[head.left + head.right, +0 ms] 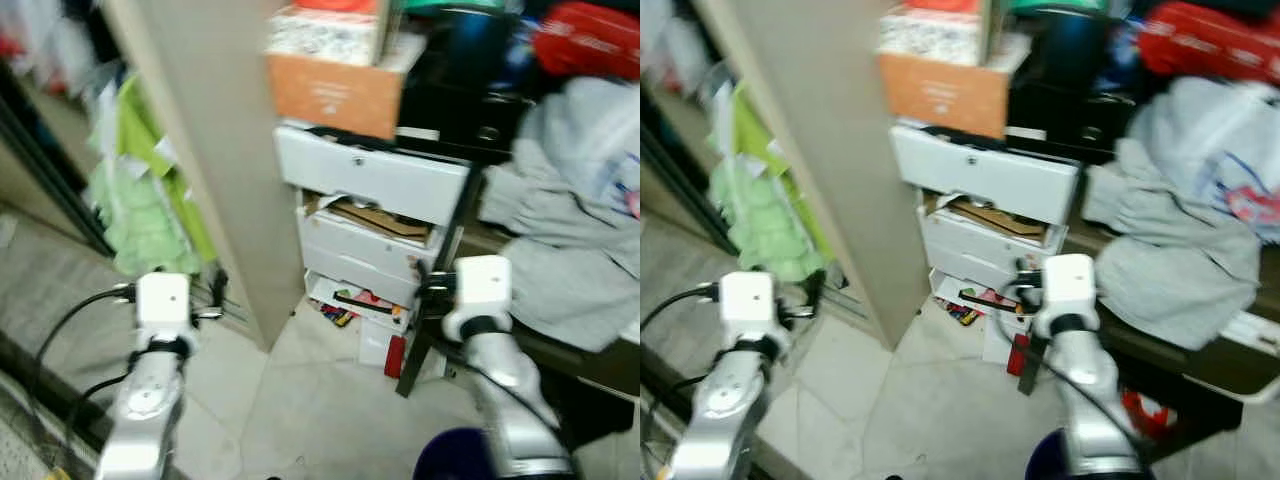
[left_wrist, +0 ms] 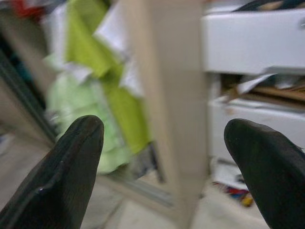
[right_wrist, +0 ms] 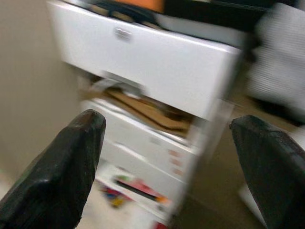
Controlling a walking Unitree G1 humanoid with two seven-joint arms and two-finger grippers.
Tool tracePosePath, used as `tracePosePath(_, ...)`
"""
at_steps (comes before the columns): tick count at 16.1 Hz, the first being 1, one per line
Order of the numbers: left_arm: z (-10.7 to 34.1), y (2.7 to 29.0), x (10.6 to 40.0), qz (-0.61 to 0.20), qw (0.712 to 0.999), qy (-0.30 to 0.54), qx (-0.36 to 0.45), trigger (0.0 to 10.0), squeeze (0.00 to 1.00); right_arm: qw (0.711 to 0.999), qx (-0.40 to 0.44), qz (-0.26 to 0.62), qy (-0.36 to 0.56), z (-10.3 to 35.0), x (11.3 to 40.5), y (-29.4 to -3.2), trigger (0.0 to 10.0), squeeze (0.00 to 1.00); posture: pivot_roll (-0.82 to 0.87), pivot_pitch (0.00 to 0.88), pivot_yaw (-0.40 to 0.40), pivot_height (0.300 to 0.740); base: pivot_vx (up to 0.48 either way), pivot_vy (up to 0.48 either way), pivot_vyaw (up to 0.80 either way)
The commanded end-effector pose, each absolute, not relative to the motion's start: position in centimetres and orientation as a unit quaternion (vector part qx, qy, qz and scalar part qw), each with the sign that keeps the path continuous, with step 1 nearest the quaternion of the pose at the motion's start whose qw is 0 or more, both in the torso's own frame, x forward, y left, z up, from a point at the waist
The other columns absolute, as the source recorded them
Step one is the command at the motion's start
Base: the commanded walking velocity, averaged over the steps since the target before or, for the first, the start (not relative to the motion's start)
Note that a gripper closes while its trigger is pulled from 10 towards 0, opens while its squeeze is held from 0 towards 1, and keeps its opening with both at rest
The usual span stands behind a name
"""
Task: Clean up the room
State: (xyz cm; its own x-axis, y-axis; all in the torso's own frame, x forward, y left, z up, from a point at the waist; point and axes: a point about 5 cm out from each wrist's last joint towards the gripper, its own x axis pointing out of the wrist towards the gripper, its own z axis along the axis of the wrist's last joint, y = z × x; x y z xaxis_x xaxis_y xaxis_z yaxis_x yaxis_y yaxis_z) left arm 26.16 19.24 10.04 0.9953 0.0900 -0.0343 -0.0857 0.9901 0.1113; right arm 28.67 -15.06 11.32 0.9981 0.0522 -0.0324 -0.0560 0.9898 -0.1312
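A white drawer unit (image 1: pixel 370 230) stands at the centre of the head views, its top drawer (image 1: pixel 372 175) pulled out and cardboard (image 1: pixel 378 218) poking from the one below. Bright clutter (image 1: pixel 352 303) lies on the floor at its foot. An orange box (image 1: pixel 335 93) sits on top. Grey clothing (image 1: pixel 570 220) sprawls over the bench (image 1: pixel 1200 365) at right; green fabric (image 1: pixel 150 200) hangs at left behind a beige panel (image 1: pixel 215 150). The left gripper (image 2: pixel 167 164) and right gripper (image 3: pixel 171 167) are both spread wide, holding nothing.
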Motion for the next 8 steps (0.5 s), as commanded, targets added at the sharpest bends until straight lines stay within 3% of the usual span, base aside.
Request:
tracePosePath(1, 9.93, 19.42, 26.06, 0.052, 0.997, 0.024, 0.054, 10.0, 0.00, 0.997, -0.067, 0.036, 0.003, 11.74, 28.57, -14.90, 10.0, 0.00, -0.15, 0.098, 0.040, 0.740, 0.000, 0.000, 0.80)
tracePosePath(8, 9.77, 19.25, 26.07, 0.051, 0.997, 0.026, 0.047, 10.0, 0.00, 0.996, -0.056, 0.068, -0.003, 11.87, 28.50, -14.07, 10.0, 0.00, -0.14, 0.089, 0.033, 0.740, 0.000, 0.000, 0.80)
